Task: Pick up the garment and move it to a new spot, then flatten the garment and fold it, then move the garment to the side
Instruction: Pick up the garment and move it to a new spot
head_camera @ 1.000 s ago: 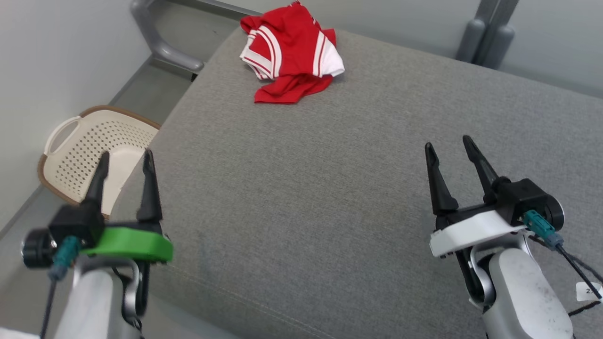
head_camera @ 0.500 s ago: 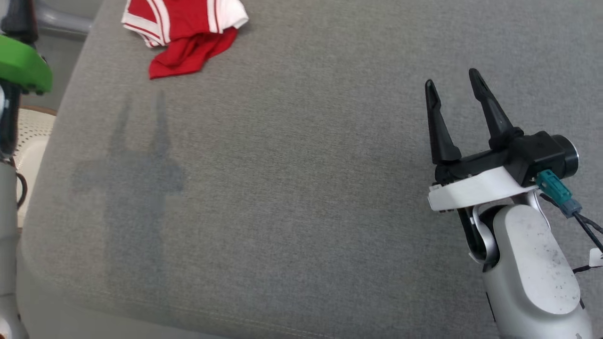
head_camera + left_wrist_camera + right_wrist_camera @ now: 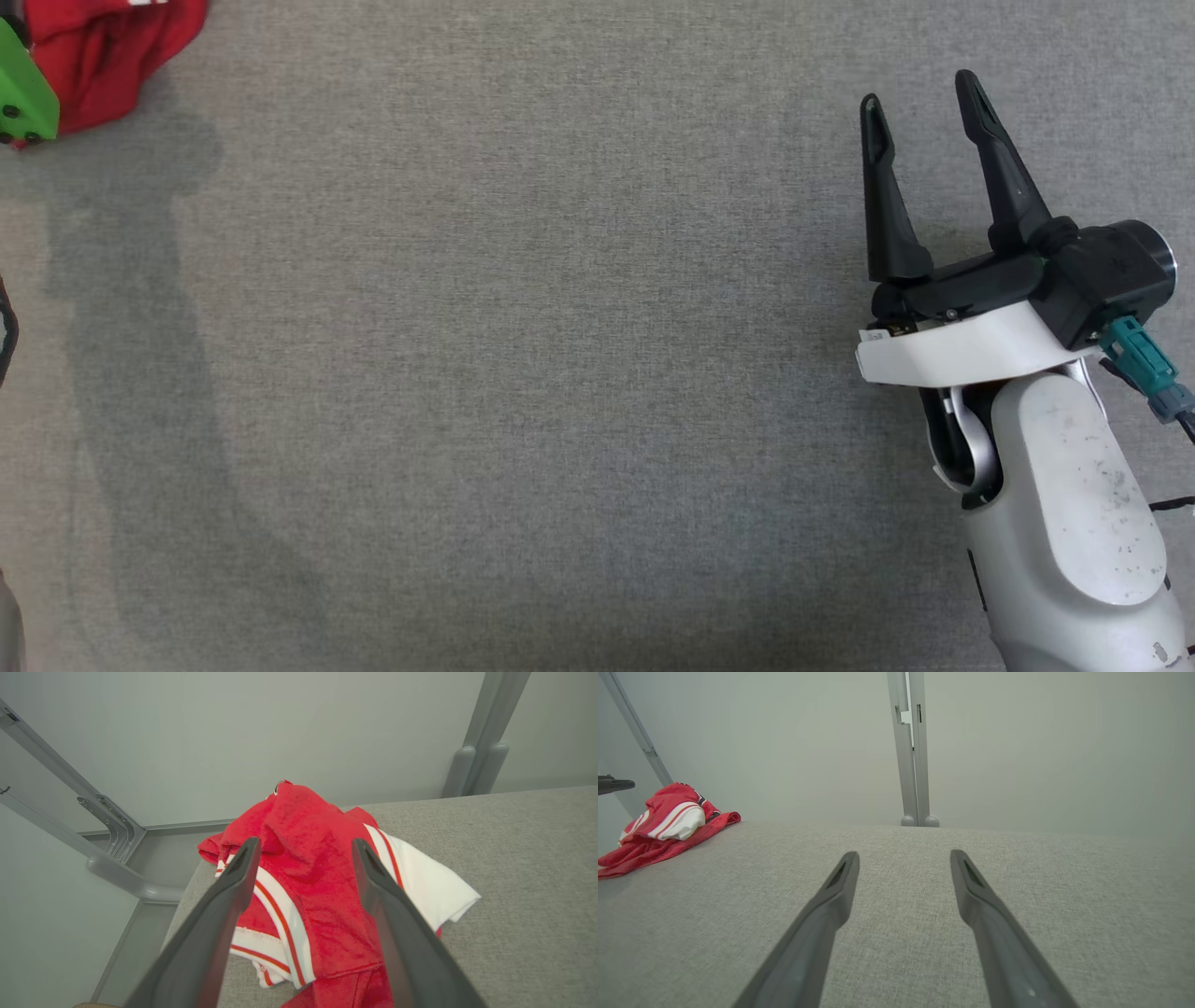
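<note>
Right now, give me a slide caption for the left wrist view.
Open left pincer aimed at the crumpled red-and-white garment at a corner of the grey cushion.

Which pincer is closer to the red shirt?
Left. The left pincer hovers open, close to the shirt. The right pincer is open too, far away across the grey cushion.

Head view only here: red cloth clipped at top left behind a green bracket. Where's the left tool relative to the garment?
Observer: Left wrist view: left tool is open, fingers framing the garment, nothing pinched.
Operator: Garment flat?
Observer: No, a crumpled heap with white striped panels, near the grey cushion's corner.
Operator: Touching it?
Observer: Can't tell; right wrist view shows a dark fingertip, apparently the left tool's, level with the heap's top.
</note>
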